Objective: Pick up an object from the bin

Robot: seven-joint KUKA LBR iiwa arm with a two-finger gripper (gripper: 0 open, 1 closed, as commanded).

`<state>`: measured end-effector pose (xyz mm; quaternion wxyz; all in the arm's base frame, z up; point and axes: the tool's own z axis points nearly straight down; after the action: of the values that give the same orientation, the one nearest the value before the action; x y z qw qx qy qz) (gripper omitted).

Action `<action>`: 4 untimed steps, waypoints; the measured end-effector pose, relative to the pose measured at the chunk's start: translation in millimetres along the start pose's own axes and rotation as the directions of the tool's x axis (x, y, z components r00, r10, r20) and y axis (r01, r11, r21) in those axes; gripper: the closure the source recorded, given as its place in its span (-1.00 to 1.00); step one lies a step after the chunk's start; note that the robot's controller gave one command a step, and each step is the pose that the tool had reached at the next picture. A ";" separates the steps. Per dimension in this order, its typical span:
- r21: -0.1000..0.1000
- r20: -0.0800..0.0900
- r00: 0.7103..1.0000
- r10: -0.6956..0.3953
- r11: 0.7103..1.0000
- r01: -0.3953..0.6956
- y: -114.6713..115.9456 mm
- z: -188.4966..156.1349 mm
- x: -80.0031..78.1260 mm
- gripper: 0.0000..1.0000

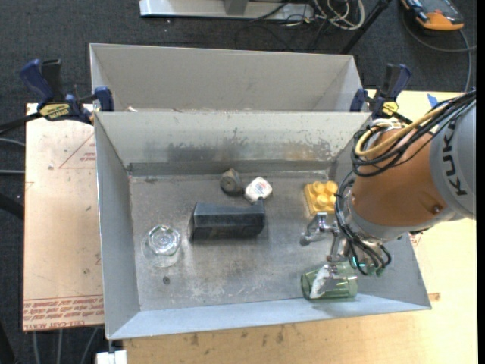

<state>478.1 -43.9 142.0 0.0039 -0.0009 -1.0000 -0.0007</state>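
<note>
We log the grey bin [114, 203] first, with six loose things on its floor, well spread and not heaped. All places below are taken from the black block [227, 222], which lies flat near the floor's middle.

The arm [394, 196], under its orange cover, comes in to the right of the black block. Its claw [331, 268] hangs low, to the block's right and nearer the bin's front wall.

Directly under the claw lies a green translucent thing [341, 287], on its side and close to the front wall. The claw's tip looks to be touching it or just above it; we cannot tell which, and we cannot tell whether the claw stands apart or together.

Other things, by size:
- clear cup [163, 243], left of the block, upright
- yellow lump [320, 196], right of the block and a little behind it
- white piece [258, 189], just behind the block's right end
- grey-brown lump [229, 180], just behind the block, beside the white piece

Progress, in our judgement: the approach is made, and the green thing is the likely target. Nothing is lifted — every object rests on the floor. A sure grip and the raise clear of the bin are left to do.
</note>
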 end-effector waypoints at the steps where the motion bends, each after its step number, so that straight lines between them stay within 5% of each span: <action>1: 0.001 0.008 1.000 -0.001 1.000 0.001 0.0 -3.5 -2.0 -1.00; 2: -0.012 0.012 0.961 -0.276 0.961 0.277 -62.9 61.0 -10.0 1.00; 3: -0.012 0.012 0.961 -0.277 0.961 0.277 -62.9 61.1 -10.1 1.00; 4: 0.002 0.008 0.963 -0.269 0.963 0.269 -72.7 -43.5 -19.6 1.00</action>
<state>497.9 -116.6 185.3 -0.0002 0.1350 -0.9908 -0.0006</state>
